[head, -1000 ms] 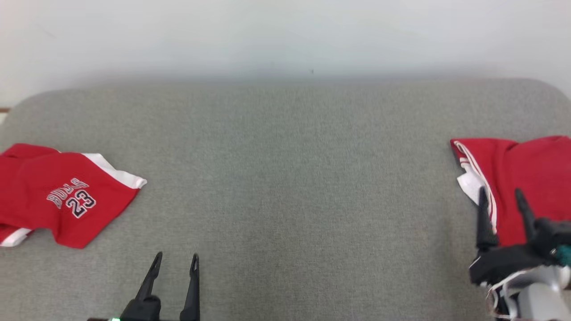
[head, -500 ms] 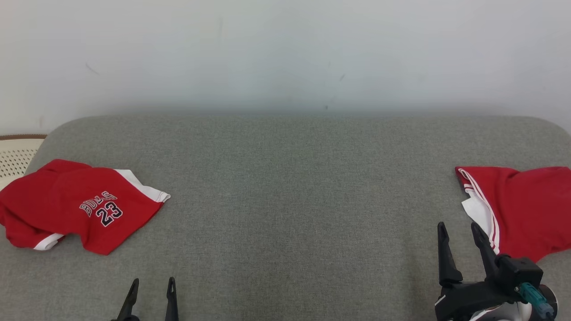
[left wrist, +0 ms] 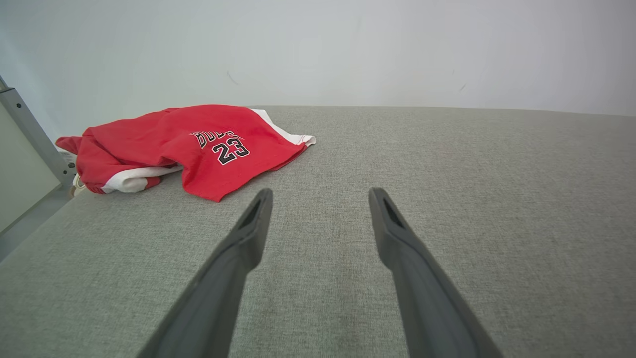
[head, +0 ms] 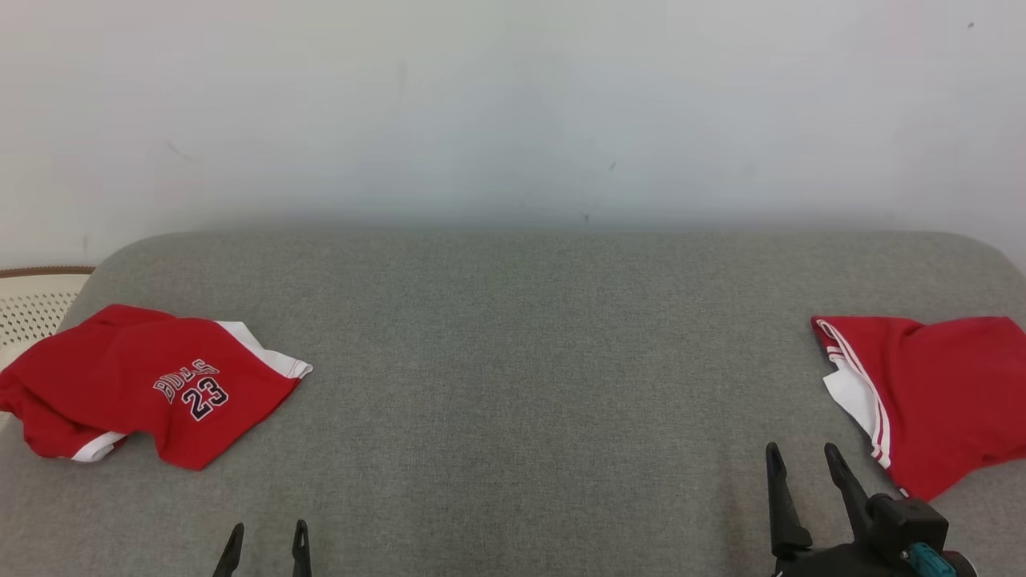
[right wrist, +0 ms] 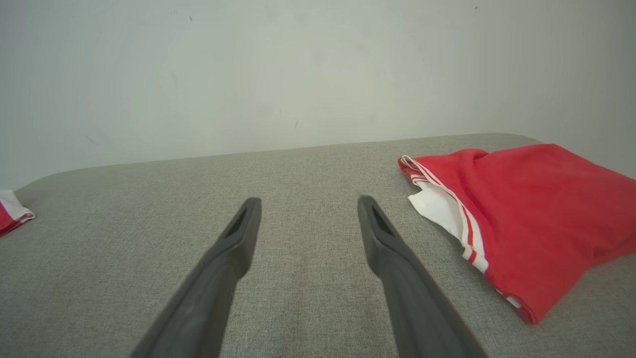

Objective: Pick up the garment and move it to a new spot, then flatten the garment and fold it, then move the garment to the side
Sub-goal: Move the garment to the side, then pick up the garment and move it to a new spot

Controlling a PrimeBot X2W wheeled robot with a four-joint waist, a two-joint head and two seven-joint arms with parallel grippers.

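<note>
You're hovering the left gripper (head: 269, 530), spread and empty, near the jersey (head: 152, 393) (23 facing up); the right gripper (head: 801, 453), also spread, is sitting just beside the folded garment (head: 938, 393) at the right end of the cushion (head: 529, 361).

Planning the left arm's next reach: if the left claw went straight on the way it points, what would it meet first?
Probably the bare grey cushion: the open left claw points slightly down at it. The red jersey lies left of that line, though depth is hard to judge.
</note>
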